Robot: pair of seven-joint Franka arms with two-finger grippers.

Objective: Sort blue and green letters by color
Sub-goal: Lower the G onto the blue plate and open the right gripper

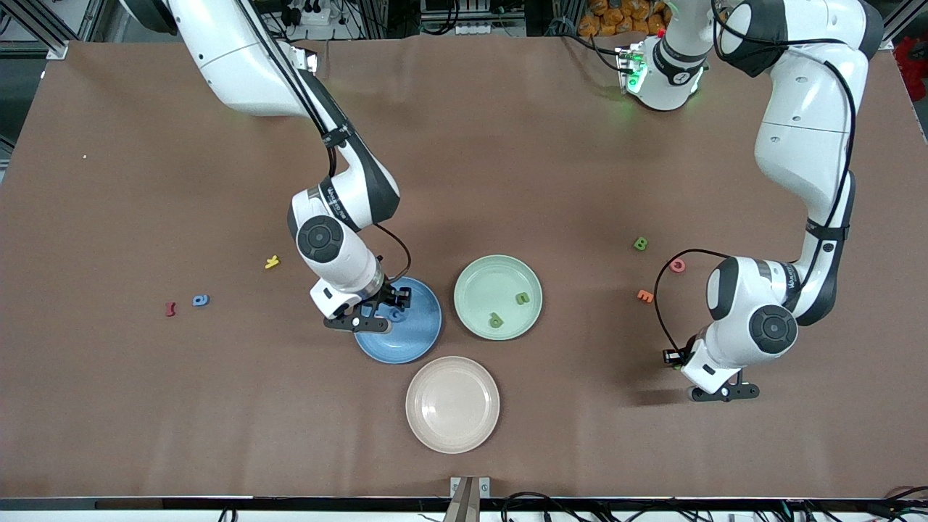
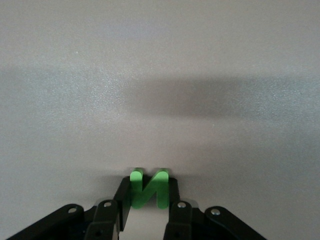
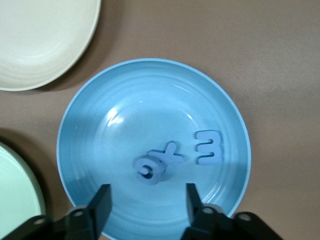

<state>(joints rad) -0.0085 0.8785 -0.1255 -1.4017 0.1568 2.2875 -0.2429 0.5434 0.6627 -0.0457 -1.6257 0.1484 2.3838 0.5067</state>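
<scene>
The left gripper (image 2: 150, 200), low at the table (image 1: 580, 406) toward the left arm's end, clamps a green N (image 2: 148, 189). The right gripper (image 3: 147, 202), fingers spread and empty, hangs over the blue plate (image 3: 100, 110), which holds blue letters: O (image 3: 150, 170), X (image 3: 171, 155), E (image 3: 208, 147). The green plate (image 1: 478, 279) holds P (image 1: 495, 320) and E (image 1: 523, 298). Green B (image 1: 640, 243) lies farther off.

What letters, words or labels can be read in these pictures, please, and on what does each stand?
"N": green N, pinched in the left claw.
"B": green B, on the table.
"E", "P": green E and green P, in the green plate.
"X": blue X, in the blue plate under the open right claw.
Remaining letters, arm markings: too small to read.
</scene>
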